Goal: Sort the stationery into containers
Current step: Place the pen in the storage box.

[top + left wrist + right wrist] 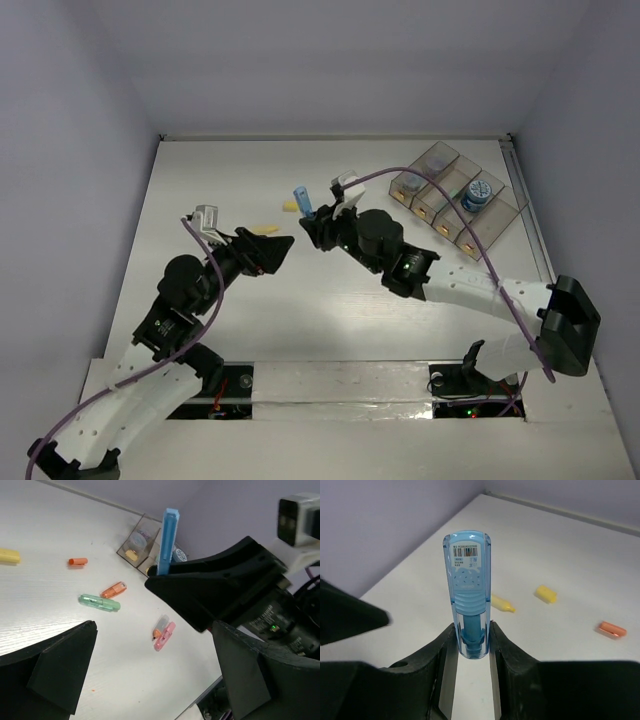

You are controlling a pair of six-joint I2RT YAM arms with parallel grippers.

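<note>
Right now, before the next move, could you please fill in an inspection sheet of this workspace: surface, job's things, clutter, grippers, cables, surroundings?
Surface: white table, bright glare in the middle.
Job's things: containers at the far right, with a blue roll and small yellowish pieces inside; blue stick held upright; green stick, orange stick, orange stub, pink stick and yellow pieces loose on the table.
Clutter: nothing seen.
Grippers: left gripper open, empty; right gripper shut on the blue stick.
Cables: left purple cable follows its arm; right purple cable arcs across the containers in the top view.
Surroundings: plain pale walls.
</note>
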